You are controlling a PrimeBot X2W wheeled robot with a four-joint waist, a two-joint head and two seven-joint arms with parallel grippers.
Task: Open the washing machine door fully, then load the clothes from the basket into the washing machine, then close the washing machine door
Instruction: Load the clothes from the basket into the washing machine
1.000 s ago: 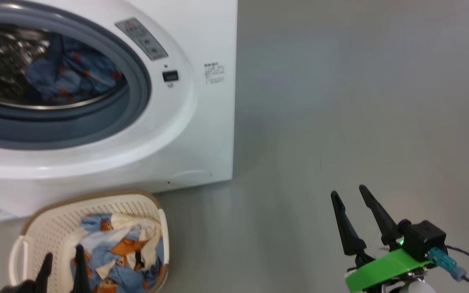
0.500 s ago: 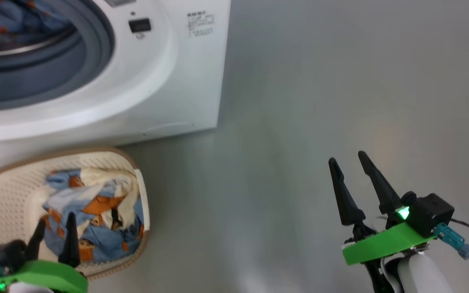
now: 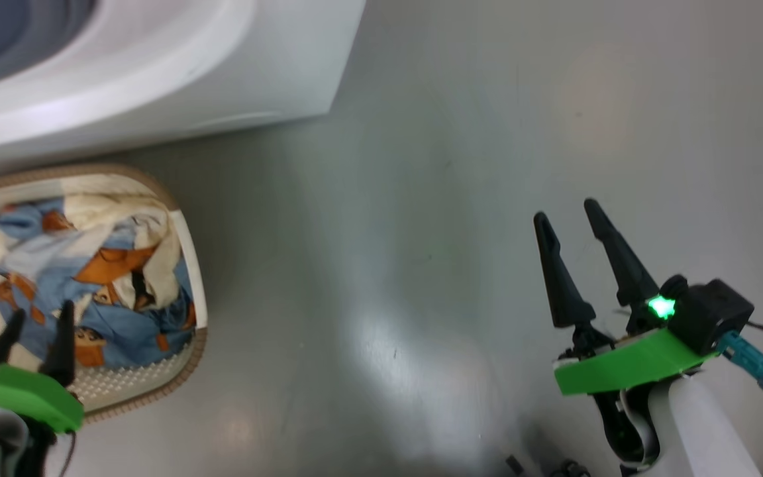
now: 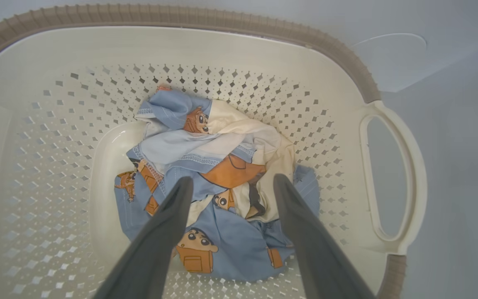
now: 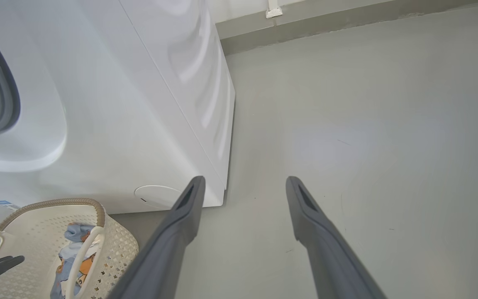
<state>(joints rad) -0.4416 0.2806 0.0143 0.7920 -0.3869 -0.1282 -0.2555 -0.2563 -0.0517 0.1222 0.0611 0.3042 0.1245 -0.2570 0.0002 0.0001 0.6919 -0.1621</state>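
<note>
We note our left gripper (image 4: 232,180) spread wide and empty, hanging over the clothes (image 4: 189,145) heaped in the basket (image 4: 330,45), which sits on the floor (image 3: 421,232) just before the washing machine (image 3: 222,79). Right gripper (image 3: 566,212) is parted, empty, well apart over the floor.
</note>
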